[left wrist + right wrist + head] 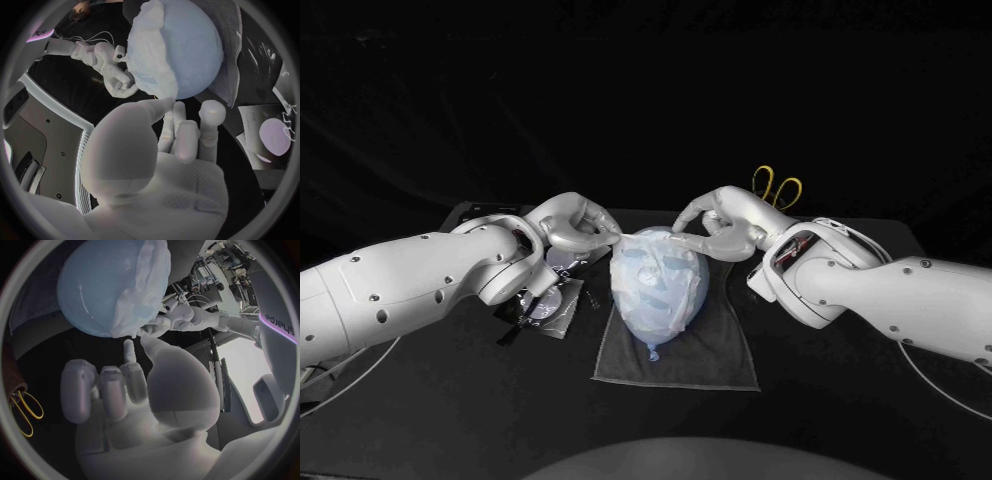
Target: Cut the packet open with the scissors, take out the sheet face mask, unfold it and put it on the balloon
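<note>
The balloon [194, 50] lies on a grey cloth [678, 362] in the middle of the black table [444, 400], its knotted end towards me. The sheet face mask [653, 265] is draped over the balloon, with the eye and mouth holes facing up. My left hand [578, 225] is at the mask's far edge, on the left corner, with thumb and fingers closed on a fold of the sheet. My right hand [718, 222] is at the same far edge from the other side, pinching it between thumb and fingertip while the other fingers stay curled. The two hands sit close together above the top of the balloon. The packet [548, 305] lies on the table under my left forearm, just beside the cloth. The yellow-handled scissors [777, 187] lie beyond my right hand.
</note>
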Robot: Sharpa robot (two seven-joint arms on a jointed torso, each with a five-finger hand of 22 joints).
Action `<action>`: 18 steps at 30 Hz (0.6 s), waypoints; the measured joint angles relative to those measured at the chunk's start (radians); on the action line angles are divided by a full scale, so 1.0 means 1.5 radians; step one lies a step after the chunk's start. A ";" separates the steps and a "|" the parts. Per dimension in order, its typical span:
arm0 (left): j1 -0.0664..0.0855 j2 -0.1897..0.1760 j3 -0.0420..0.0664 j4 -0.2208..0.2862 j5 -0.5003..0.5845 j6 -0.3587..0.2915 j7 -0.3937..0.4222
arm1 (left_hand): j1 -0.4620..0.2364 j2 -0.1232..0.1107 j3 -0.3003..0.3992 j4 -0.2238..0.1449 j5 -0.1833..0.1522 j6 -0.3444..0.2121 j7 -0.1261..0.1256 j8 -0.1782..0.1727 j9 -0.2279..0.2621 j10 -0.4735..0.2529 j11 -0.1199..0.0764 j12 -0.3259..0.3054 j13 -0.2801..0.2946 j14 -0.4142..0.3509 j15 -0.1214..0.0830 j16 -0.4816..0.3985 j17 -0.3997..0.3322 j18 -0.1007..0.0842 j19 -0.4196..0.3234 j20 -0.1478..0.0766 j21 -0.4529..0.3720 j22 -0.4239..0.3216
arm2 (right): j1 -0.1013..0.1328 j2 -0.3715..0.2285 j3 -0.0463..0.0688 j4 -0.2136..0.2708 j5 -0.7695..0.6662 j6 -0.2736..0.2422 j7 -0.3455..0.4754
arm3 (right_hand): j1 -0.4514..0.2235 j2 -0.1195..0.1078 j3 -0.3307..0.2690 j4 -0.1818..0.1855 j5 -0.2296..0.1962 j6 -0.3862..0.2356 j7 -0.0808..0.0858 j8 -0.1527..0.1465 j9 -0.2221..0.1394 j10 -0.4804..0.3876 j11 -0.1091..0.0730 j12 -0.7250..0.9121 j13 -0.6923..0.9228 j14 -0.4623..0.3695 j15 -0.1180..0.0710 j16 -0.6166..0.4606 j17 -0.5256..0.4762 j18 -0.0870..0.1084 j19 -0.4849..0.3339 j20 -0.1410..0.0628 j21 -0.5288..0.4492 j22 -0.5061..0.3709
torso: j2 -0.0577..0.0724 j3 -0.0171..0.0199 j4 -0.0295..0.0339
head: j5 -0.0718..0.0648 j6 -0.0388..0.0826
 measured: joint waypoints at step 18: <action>0.000 -0.001 0.000 0.001 0.000 0.000 -0.001 | -0.001 -0.001 0.000 0.000 -0.001 0.000 0.000 -0.001 0.000 0.002 -0.002 0.000 0.000 0.000 0.000 0.000 0.001 0.000 0.001 -0.001 0.001 0.000 | -0.006 -0.001 0.000 -0.004 -0.025 0.003 -0.006 | 0.005 0.000 -0.001 -0.001 0.000 0.001 -0.001 0.003 0.001 0.000 0.000 0.000 0.000 0.000 0.000 0.001 0.000 0.000 -0.001 0.001 0.000 0.000 | 0.000 -0.0003 0.0004 | 0.001 -0.003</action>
